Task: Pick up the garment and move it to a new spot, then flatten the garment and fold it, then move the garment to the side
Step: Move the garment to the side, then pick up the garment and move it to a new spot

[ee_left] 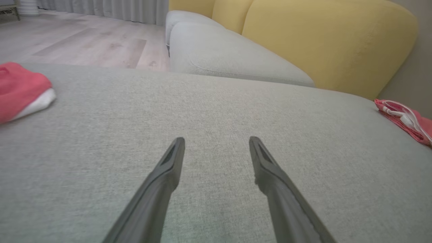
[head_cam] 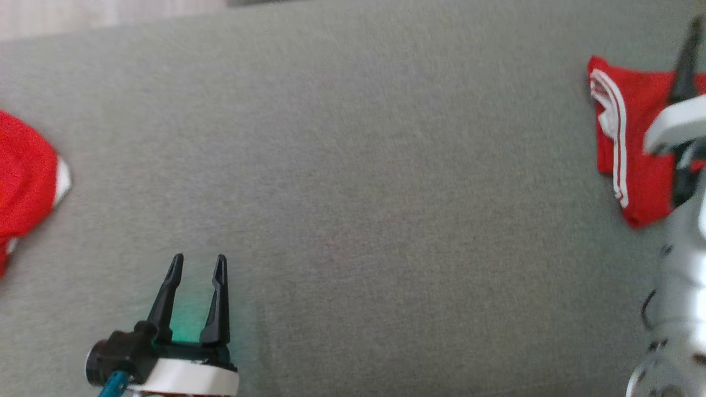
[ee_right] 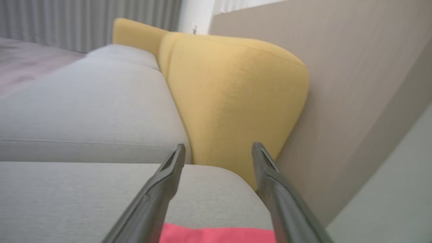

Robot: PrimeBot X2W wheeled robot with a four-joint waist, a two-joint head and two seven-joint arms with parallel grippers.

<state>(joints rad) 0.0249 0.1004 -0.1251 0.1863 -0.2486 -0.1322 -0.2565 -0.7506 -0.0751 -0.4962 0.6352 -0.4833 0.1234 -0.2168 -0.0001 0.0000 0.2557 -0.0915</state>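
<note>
Garment lies folded at 3 o'clock in your head view, red with white stripes, flat on the grey cushion close to its right edge. Your right gripper sits over it. In the right wrist view the jaws stand wide with nothing between them, and a strip of the red garment shows at 6 o'clock below the fingers. You cannot tell there whether the fingers touch the fabric. Beyond the tips, at 12 o'clock, is a yellow backrest against a beige wall.

Your left gripper is at 7 o'clock in the head view, over bare cushion, jaws wide and holding nothing. It is well apart from the garment. A second red cloth with a white edge lies at 9 o'clock, at the cushion's left side.
</note>
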